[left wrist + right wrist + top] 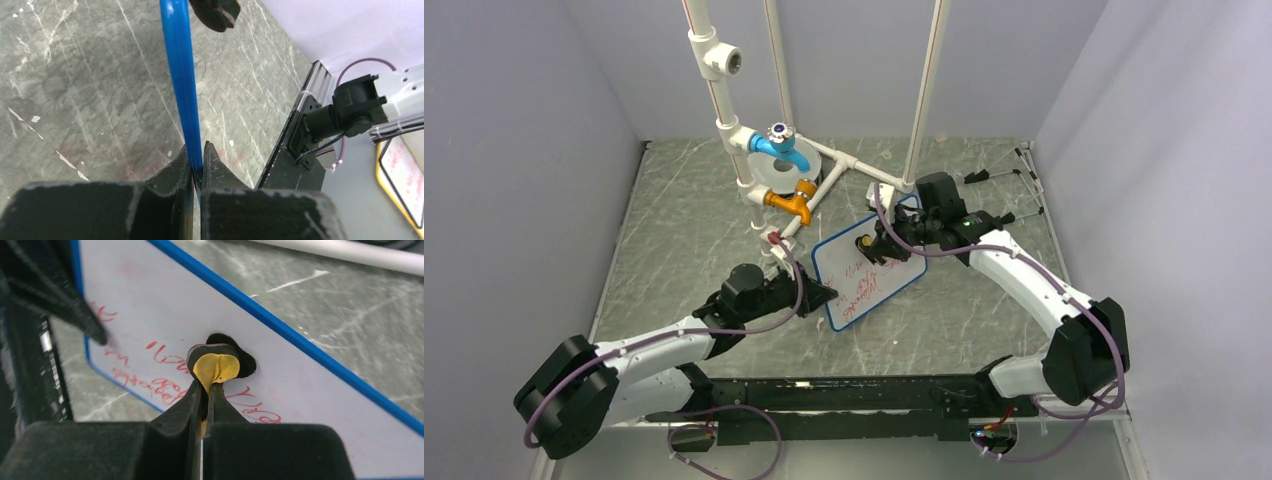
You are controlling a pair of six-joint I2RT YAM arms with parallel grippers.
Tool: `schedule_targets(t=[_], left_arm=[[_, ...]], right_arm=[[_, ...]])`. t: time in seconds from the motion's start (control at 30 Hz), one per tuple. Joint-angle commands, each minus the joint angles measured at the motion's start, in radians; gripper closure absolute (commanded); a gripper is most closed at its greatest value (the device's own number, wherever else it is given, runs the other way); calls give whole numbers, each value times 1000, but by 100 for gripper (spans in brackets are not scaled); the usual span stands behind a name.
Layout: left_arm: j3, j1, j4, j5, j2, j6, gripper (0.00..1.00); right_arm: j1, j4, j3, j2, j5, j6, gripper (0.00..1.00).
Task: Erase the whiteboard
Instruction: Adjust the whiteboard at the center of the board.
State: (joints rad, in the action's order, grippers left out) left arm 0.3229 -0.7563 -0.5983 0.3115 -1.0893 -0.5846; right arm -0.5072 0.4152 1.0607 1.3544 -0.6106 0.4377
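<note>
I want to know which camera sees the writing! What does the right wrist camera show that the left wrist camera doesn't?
Only the right wrist: red writing on the board, and the yellow eraser pinched in the right gripper. Only the left wrist: the left gripper pinching the board edge-on, so no writing shows there. Both: the board's blue rim and the grey table.

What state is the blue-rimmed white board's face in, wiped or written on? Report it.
Written on, not wiped: red handwriting runs across the white face of the small blue-rimmed rectangular whiteboard.
</note>
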Motion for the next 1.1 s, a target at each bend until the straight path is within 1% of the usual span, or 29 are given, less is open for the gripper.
schedule_targets(t=[0.0,0.07,0.17,0.23,0.37,0.5,0.7,0.77,0.87,1.07], left_arm=[[33,-24,-8,104,106,178,100],[38,-23,68,73,145,242,100],[44,-22,148,29,188,325,100],[43,-22,166,12,203,370,100],[43,-23,181,-19,192,442,100],[42,-23,185,-49,169,505,100],[7,-22,108,-83,132,565,100],[-11,-23,64,-91,105,572,100],[-36,-23,-16,-92,52,625,100],[-88,-23,-156,-99,-31,658,100]], right_arm=[[86,180,72,-51,-262,190,100],[136,249,82,-71,-294,248,100],[199,299,90,-104,-308,284,100],[226,335,97,-117,-316,311,100],[240,440,94,-132,-334,392,100],[244,501,68,-153,-297,450,100],[249,543,3,-192,-229,495,100],[249,567,-8,-202,-218,514,100],[253,585,-43,-218,-194,527,100],[262,579,-93,-241,-185,519,100]])
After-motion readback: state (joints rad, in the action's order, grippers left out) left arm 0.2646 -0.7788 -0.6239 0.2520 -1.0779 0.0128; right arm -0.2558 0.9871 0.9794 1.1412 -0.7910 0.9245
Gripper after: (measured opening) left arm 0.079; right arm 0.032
